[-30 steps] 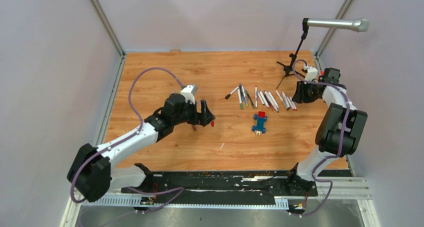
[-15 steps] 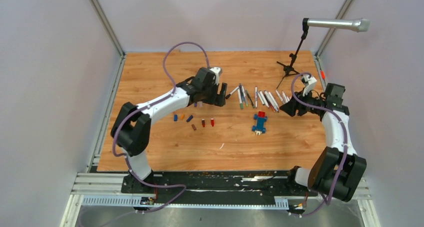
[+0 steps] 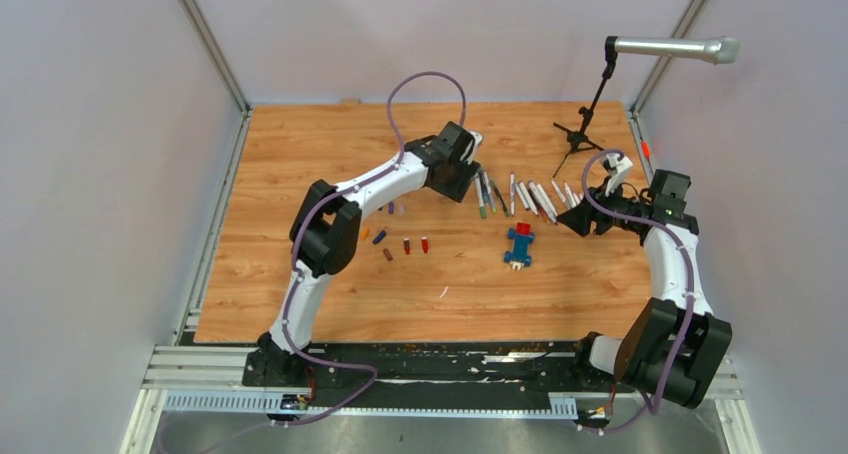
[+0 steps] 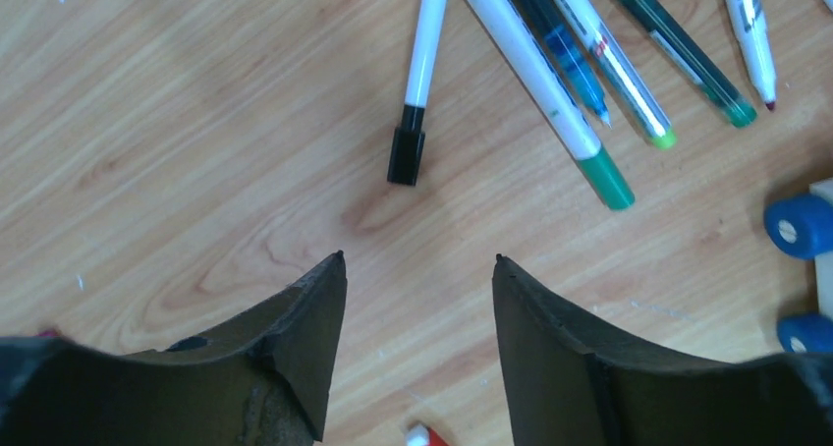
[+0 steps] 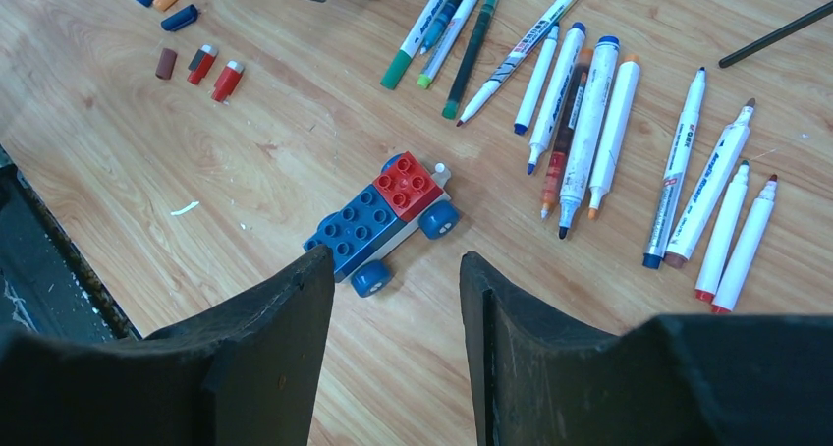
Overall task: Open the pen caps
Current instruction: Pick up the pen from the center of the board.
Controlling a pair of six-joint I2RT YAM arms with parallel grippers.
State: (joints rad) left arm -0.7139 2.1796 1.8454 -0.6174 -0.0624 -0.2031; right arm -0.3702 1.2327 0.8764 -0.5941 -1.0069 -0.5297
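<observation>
Only the wrist cams show the small black plastic cap on its thin white pen. Left gripper and right gripper: jaws apart, empty.

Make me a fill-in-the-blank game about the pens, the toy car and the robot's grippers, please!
1. The pen right in front of the left gripper wears a ____ cap.
2. Next to the blue brick on the toy car sits a ____ brick.
3. The right gripper holds nothing, and its jaws are ____.

Missing words: black, red, open.
</observation>
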